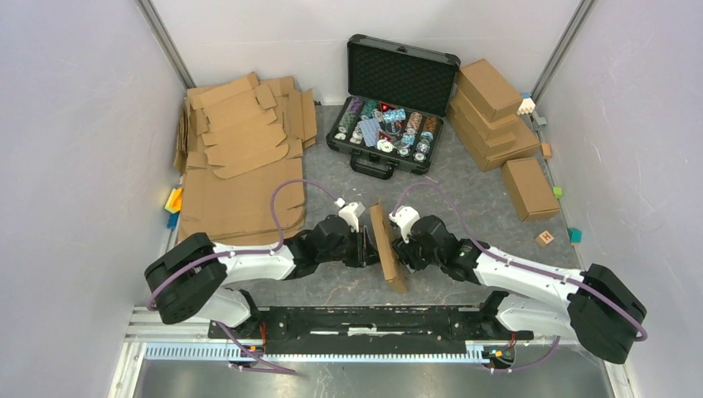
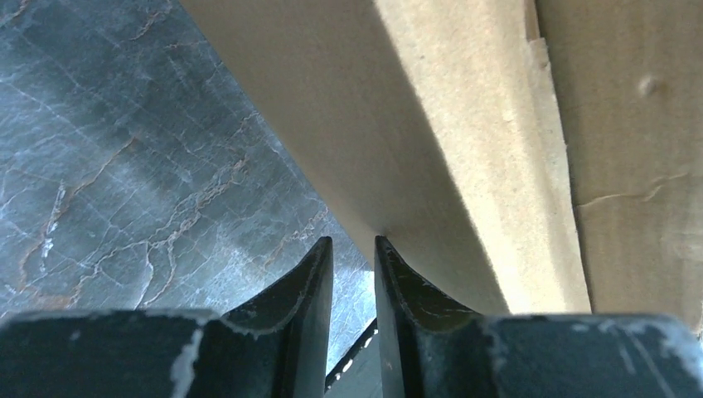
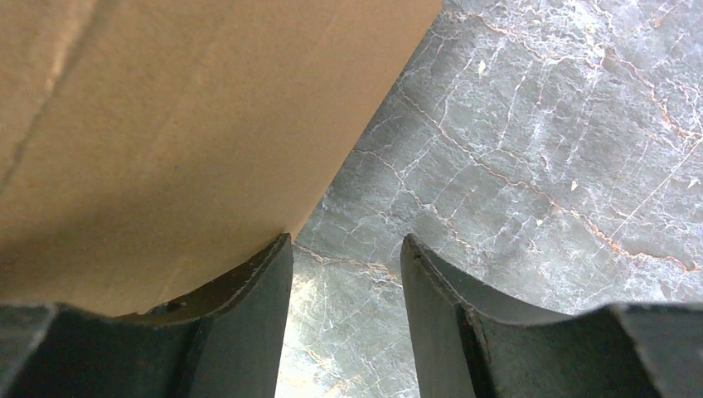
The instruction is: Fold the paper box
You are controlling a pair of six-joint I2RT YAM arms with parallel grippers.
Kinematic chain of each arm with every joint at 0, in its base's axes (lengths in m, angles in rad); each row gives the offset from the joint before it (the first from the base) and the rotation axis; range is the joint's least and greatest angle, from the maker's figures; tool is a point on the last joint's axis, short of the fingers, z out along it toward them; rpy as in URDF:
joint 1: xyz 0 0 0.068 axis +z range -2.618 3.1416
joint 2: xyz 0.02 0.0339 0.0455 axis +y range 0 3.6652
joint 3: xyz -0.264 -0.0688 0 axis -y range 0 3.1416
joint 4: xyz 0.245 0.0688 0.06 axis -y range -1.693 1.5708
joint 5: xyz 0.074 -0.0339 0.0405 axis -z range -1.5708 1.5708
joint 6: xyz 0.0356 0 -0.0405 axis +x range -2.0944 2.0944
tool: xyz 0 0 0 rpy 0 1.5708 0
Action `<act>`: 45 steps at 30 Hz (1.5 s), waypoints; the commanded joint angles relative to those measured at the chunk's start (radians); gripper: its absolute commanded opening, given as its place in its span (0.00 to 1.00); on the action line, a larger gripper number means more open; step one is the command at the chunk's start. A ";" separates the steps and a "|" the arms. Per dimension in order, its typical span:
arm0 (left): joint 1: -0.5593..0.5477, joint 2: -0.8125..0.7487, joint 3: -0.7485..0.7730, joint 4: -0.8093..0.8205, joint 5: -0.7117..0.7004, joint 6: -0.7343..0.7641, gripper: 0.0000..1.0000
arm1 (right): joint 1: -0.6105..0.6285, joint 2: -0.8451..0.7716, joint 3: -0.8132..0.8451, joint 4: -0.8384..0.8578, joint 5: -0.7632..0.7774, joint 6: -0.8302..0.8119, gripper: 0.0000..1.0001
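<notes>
The left claw (image 2: 352,240) has its fingers drawn close, with only a thin slit between them. Nothing sits in that slit and the table shows through it. The box (image 2: 414,124) meets the tip of one finger rather than going between them. The right claw (image 3: 344,240) is spread wider, with bare table visible in the gap and the cardboard lying against the outer side of one finger, so it is not pinched there either. From above, the two claws face each other mid-table, close in front of the arm bases, and the box stands on edge between them as a thin brown slab, leaning a little and running from far to near. It is plain brown corrugated card. Up close its broad face is smooth, a second panel overlaps it along a slightly ragged cut edge, and that panel has a small dent and a faint crease. The table (image 1: 481,207) is grey and marbled. A heap of flat blanks (image 1: 240,141) lies at far left, an open black case (image 1: 394,91) of chips sits at far centre, and finished boxes (image 1: 493,112) are stacked at far right.
</notes>
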 commanded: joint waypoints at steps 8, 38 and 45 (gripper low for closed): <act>-0.010 -0.137 0.015 -0.063 -0.057 0.054 0.35 | -0.003 -0.090 -0.038 -0.006 0.035 0.031 0.58; 0.002 -0.137 0.095 -0.109 -0.068 0.101 0.35 | -0.093 -0.324 0.177 -0.033 -0.073 0.152 0.87; 0.002 -0.106 0.102 -0.063 -0.040 0.095 0.34 | -0.093 -0.229 0.215 -0.045 -0.268 0.182 0.95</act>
